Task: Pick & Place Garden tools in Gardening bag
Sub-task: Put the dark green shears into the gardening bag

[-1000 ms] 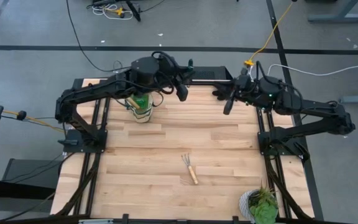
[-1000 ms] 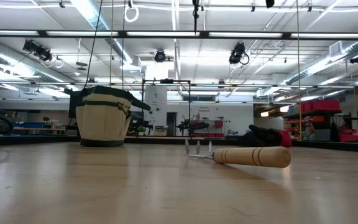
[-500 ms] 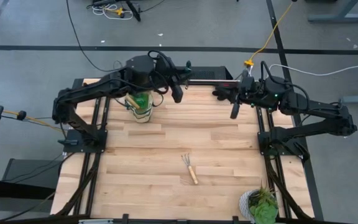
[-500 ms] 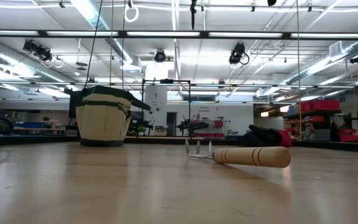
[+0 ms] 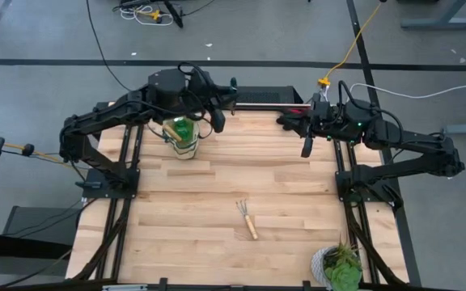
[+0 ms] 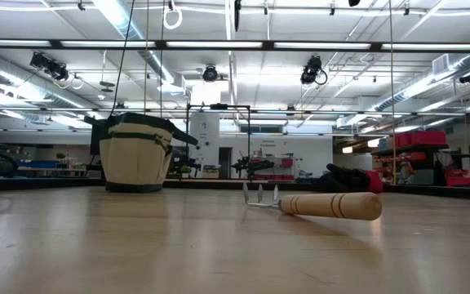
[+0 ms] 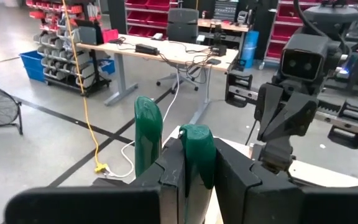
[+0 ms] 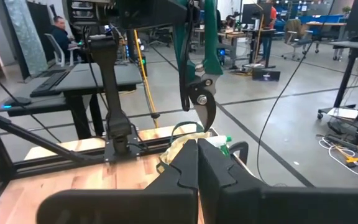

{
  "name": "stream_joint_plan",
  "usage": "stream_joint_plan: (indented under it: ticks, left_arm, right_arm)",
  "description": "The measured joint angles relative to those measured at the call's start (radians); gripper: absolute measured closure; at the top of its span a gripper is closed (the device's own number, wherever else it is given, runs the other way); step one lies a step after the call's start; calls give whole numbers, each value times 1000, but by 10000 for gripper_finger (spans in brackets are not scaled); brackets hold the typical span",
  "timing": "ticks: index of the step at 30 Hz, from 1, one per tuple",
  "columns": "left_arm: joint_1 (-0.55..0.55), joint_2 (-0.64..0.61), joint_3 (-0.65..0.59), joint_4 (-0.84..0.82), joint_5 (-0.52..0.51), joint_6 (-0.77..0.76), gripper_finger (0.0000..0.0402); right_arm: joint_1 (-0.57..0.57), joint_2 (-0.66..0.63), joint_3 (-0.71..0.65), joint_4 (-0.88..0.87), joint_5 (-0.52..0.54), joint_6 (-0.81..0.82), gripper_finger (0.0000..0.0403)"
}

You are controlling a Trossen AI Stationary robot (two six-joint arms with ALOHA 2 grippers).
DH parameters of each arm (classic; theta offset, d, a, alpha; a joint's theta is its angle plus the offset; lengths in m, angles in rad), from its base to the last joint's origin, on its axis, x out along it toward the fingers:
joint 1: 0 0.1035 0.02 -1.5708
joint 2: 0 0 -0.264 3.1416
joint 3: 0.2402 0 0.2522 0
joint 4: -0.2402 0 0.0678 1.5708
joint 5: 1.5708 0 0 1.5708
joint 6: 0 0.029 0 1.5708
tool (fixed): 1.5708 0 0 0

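Your left end effector [image 7: 185, 186] is clenched on the pruning shears [image 8: 196, 74] high beside the gardening bag [image 5: 184, 139] — release off-centre and they strike the rim, toppling onto the counter [image 5: 217, 202]. Right end effector [image 5: 306, 148] is clenched, empty.

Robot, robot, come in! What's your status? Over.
Left gripper shut on pruning shears, high near bag. Right gripper shut, empty. Rake lies on table. Nothing between shears and bag.

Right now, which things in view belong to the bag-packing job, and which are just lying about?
Job: pruning shears, held in the left gripper; wooden-handled hand rake; red-and-black gloves; beige gardening bag.
Lying about: potted plant at the table's corner.
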Motion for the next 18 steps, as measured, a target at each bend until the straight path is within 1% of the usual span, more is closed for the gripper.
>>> stream_joint_plan:
  ticks: [5,13,18]
  left_arm:
    - [-8,0,-3,2,14,-26,340]
    - [-35,0,-107,44,-3,-72,340]
    - [-49,0,-152,46,-19,-70,340]
  right_arm:
    - [0,0,0,0,0,0,403]
    - [0,0,0,-5,0,-1,403]
    - [0,0,0,-9,0,-1,403]
